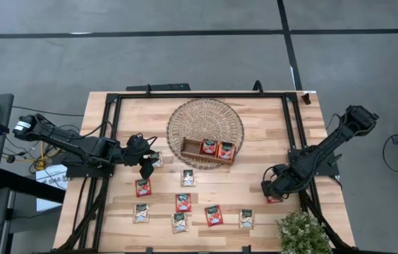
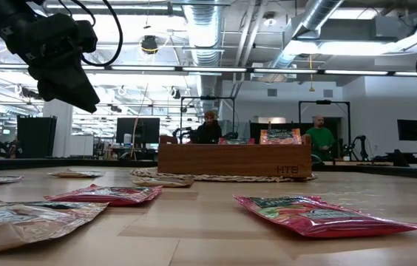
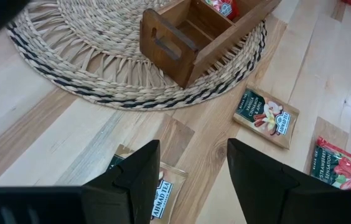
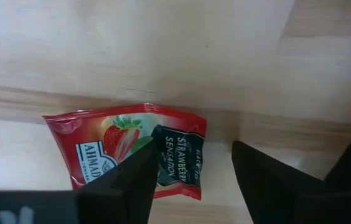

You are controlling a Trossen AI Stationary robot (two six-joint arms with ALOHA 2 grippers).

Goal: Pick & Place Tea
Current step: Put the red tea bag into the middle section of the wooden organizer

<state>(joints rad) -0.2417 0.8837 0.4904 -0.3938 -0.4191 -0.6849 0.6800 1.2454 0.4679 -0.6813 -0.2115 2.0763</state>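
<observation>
Lying flat on the pale wooden surface, a red strawberry tea sachet is waiting directly beneath the right tool, whose jaws are standing parted with only one end of it between them, apparently lining up for a pick. Other sachets are sitting scattered across the near half of the surface, while two red ones are already standing in the wooden tray on the woven mat. Hovering near the mat's edge, the left tool is hanging open over a cream sachet, gripping nothing. Two people are sitting in the room beyond.
</observation>
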